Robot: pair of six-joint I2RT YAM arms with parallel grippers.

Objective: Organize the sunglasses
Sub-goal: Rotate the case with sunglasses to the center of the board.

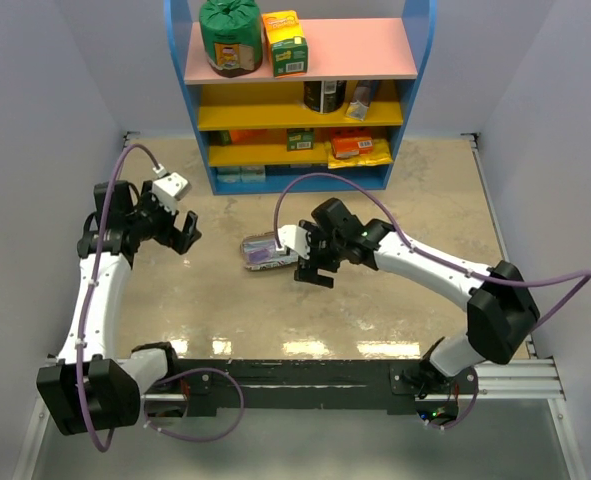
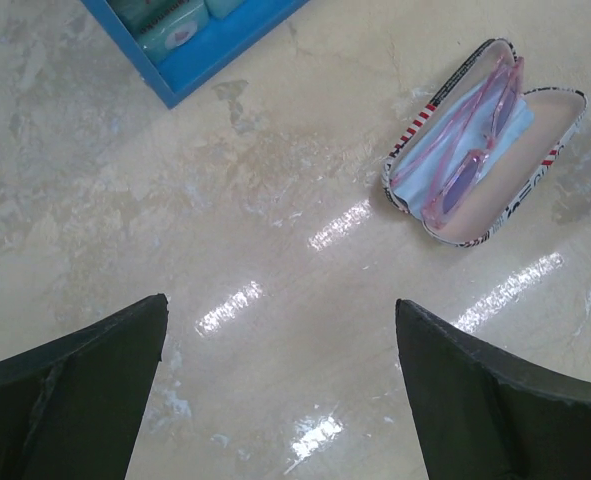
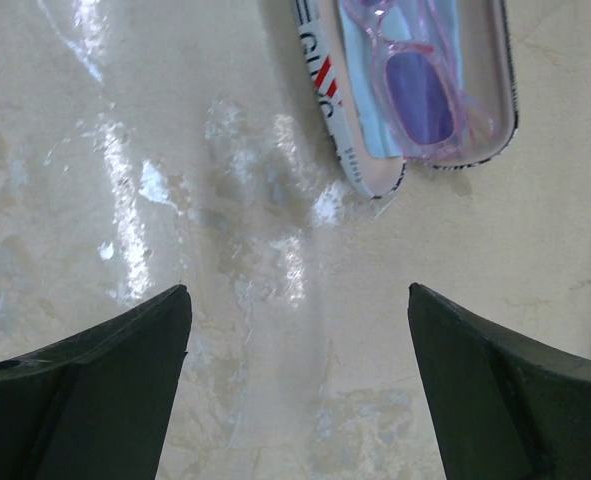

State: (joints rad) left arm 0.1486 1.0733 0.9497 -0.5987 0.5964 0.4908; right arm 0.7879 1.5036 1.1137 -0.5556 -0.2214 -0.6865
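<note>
**Claws open, sunglasses cased**

Right claw gapes wide, holding nothing; left claw likewise; sunglasses lie in an open case on the desk, long axis left-right from above, just beside the right claw.

i'm in what looks like a lab's mock shop: bare walls, a bright shelf stocked with groceries.

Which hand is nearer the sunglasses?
Right. The right hand is just beside the open case holding the sunglasses, on its right in the top view. The left hand is well off to the case's left.
</note>
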